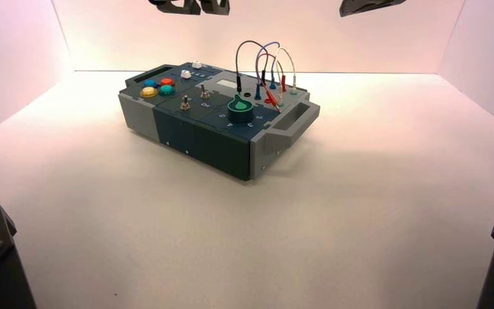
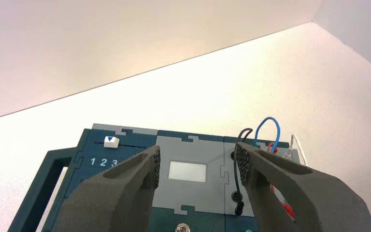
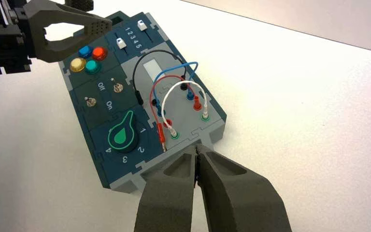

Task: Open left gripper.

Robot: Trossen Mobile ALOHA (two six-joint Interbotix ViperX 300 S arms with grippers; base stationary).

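My left gripper hangs high above the far side of the box, only its black fingertips showing at the top of the high view. In the left wrist view the left gripper is open wide and empty, with the box's small pale display seen in the gap between its fingers. It also shows in the right wrist view over the coloured buttons' corner. My right gripper is shut and empty, above the box's handle end near the wire sockets; it also shows in the high view.
The box bears four round buttons: blue, red, yellow, teal. It also has two white sliders, two toggle switches, a green knob and looped wires. White walls enclose the white table.
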